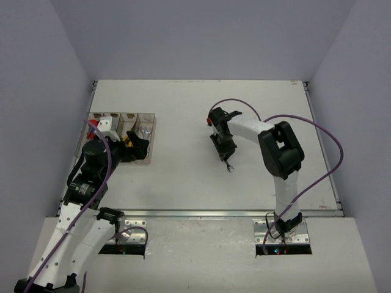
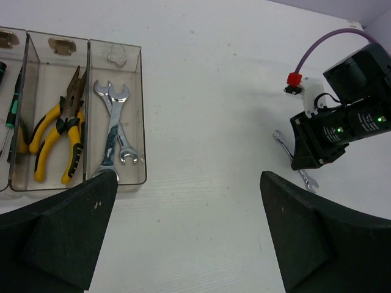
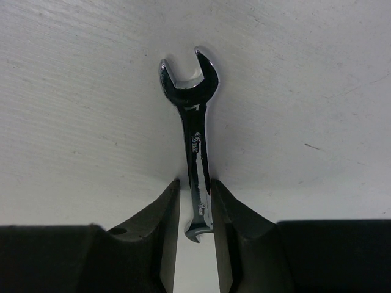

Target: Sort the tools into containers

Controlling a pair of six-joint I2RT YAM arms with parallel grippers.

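Wrench [image 1: 230, 166] is the one tool out on the bench [image 1: 183, 110]. In the top view only its near tip shows, poking out from under the right claw [image 1: 223, 148] at mid-bench. That is well apart from the containers [image 1: 154, 140] at the left, where the left claw [image 1: 135, 146] hovers. The left wrist view shows that claw's fingers [image 2: 67, 232] spread wide and holding nothing. Beyond them, pliers [image 2: 61, 131] lie in one bin and two sorted wrenches [image 2: 113, 131] in the rightmost, the likely home for this one. The right wrist view shows the tool lying flat, open jaw pointing far, with the right claw astride its shank close to the near end. The jaws stand narrowly apart and a sliver of bench shows on one side, so they look not yet clamped. It is likely stiff polished steel, small, dense and slick, and it sits low on the bench. The fingers must reach right down, and a hold nearer mid-shank would likely stop it swinging or slipping.
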